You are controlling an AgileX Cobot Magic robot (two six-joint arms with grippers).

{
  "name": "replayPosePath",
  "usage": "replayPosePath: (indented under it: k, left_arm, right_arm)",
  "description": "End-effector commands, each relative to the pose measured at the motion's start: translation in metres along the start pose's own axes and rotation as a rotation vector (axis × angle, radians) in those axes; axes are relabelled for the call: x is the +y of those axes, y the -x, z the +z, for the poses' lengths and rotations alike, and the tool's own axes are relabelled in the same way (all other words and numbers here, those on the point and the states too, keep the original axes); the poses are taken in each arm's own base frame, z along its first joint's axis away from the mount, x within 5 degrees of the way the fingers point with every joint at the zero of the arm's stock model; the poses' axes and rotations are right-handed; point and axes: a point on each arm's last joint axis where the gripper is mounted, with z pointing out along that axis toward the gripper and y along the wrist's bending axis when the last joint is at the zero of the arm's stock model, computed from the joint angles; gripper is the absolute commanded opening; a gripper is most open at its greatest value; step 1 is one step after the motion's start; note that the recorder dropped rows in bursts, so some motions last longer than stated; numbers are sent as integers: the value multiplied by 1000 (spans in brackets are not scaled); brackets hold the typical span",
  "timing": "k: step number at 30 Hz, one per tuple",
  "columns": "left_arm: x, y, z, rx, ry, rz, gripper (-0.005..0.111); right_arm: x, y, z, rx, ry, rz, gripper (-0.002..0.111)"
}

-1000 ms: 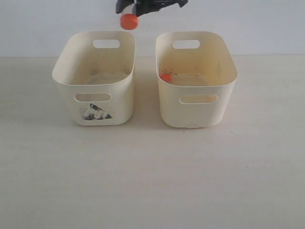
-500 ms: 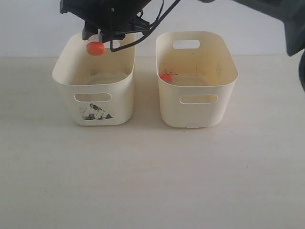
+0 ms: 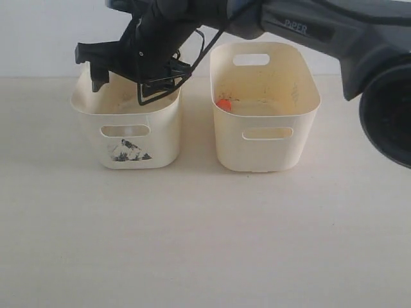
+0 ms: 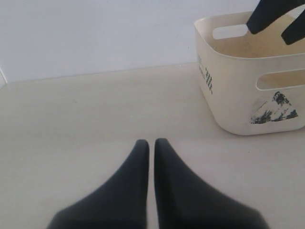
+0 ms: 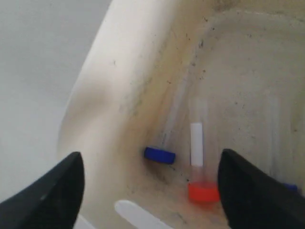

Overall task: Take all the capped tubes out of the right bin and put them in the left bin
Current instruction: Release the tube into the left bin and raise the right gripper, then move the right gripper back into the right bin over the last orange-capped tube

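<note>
Hanging over the left bin [image 3: 160, 128], the right gripper [image 3: 121, 76] had its jaws wide apart and held nothing. Under it, on the floor of that bin, lay a red-capped tube [image 5: 198, 167] and two blue-capped tubes [image 5: 159, 155]. One orange-capped tube [image 3: 223, 104] sat in the right bin [image 3: 270, 151], down by the wall nearest the left bin. So it lay off to the right of the open gripper, past the gap between the two bins. Only its cap showed, so which way its long side pointed could not be told. The left gripper [image 4: 151, 143] was low over the table [image 3: 192, 244], out past the left bin, jaws almost touching and empty. The right arm looked nearer to that tube, so it seemed the one to go for it
</note>
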Motion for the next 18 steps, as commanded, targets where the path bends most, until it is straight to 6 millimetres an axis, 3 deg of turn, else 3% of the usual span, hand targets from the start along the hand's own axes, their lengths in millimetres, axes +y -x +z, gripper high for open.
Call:
replayPosePath:
  k: [1, 2, 4, 7, 10, 13, 18]
  left_arm:
    - [0, 3, 0, -20, -1, -18, 4]
    - [0, 3, 0, -20, -1, -18, 4]
    - [0, 3, 0, -20, -1, -18, 4]
    - [0, 3, 0, -20, -1, -18, 4]
    - [0, 3, 0, -20, -1, -18, 4]
    - [0, 3, 0, -20, -1, -18, 4]
    - [0, 3, 0, -20, -1, -18, 4]
  right_arm:
    - [8, 2, -24, 32, 3, -42, 45]
    - [13, 3, -39, 42, 7, -82, 32]
    - [18, 4, -61, 60, -12, -139, 16]
    - [18, 5, -89, 80, -91, -205, 1]
    - [10, 9, -118, 62, -248, -271, 0]
    - [-1, 14, -141, 63, -294, -253, 0]
    - [-52, 20, -163, 82, -331, -162, 0]
